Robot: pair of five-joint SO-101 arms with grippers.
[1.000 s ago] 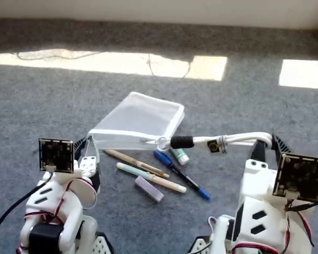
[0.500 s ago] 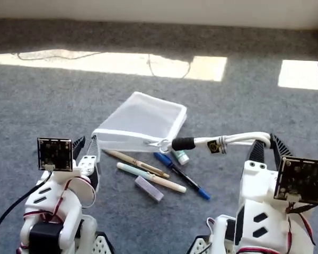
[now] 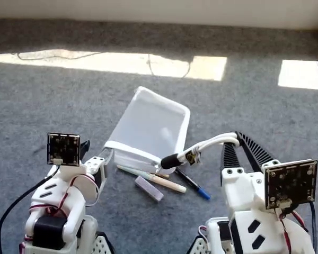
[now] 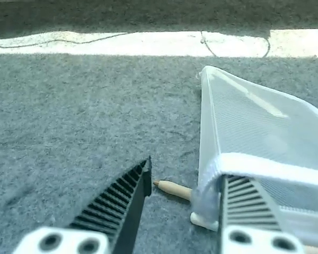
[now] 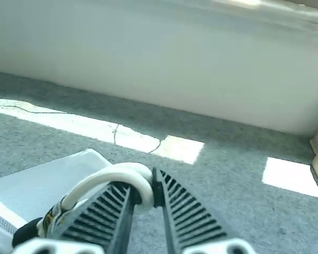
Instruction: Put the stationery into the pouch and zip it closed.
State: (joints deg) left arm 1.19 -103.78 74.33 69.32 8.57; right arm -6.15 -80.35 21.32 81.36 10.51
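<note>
The white mesh pouch [image 3: 148, 123] stands tilted, its near edge lifted off the carpet. A white cord [image 3: 209, 144] with a black end runs from the pouch's zipper corner to my right gripper [image 3: 232, 142], which is shut on the cord's loop [image 5: 128, 177]. My left gripper [image 3: 107, 154] is open at the pouch's near left corner; the pouch hem [image 4: 265, 166] lies over one finger [image 4: 244, 203]. A pastel pen [image 3: 161, 180], a purple eraser [image 3: 149, 189] and a blue pen [image 3: 193, 186] lie in front of the pouch. A wooden pencil tip [image 4: 169, 188] shows between the left fingers.
Grey carpet [image 3: 53, 100] lies all round, with sunlit patches [image 3: 122, 62] and a thin cable [image 3: 47, 54] at the back. A white wall [image 5: 159, 58] closes the far side. Both arm bases stand at the near edge.
My right gripper moved left toward the pouch with the cord, and the pouch's near edge tipped up and over part of the stationery. My left gripper moved in to the pouch's corner.
</note>
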